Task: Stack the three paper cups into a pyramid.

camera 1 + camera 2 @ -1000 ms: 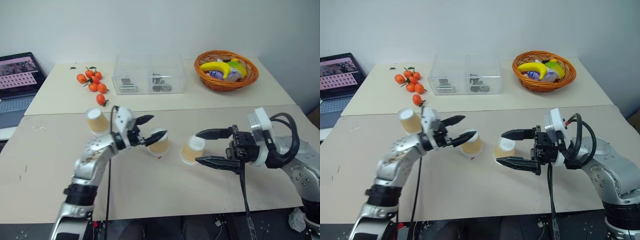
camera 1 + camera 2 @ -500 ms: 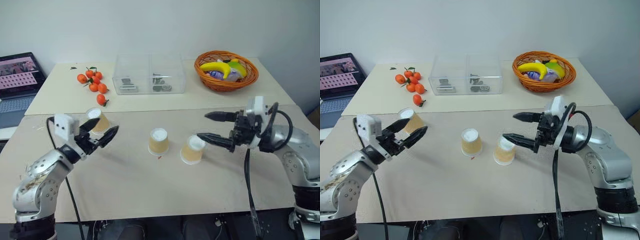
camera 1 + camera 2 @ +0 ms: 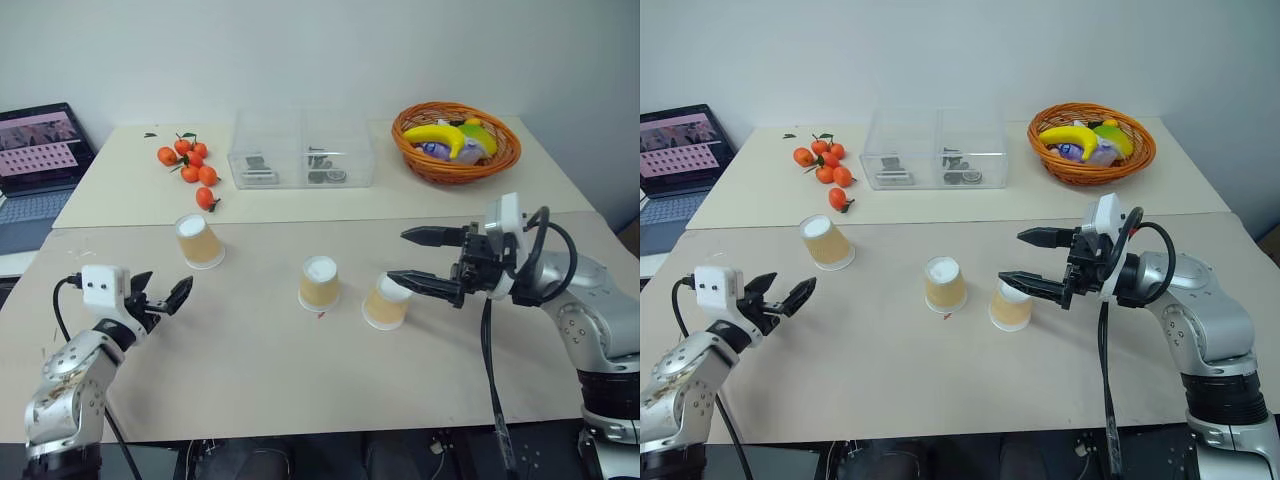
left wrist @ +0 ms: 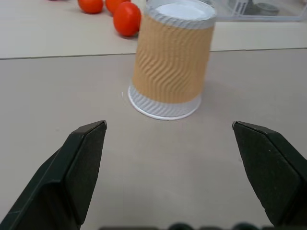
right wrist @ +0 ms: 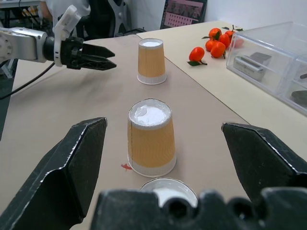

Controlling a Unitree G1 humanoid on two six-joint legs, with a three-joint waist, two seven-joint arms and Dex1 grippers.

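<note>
A matte beige desk (image 3: 300, 380) stands before a plain white wall, with a second pale desk (image 3: 400, 195) butted behind it. Three ribbed, tapered paper cups sit upside down, white bases up, apart and unstacked: left cup (image 3: 199, 241), middle cup (image 3: 319, 283), right cup (image 3: 385, 303). The left pincer (image 3: 165, 298) is spread wide and empty, near the left cup. The right pincer (image 3: 410, 258) gapes empty, its lower finger just over the right cup.
</note>
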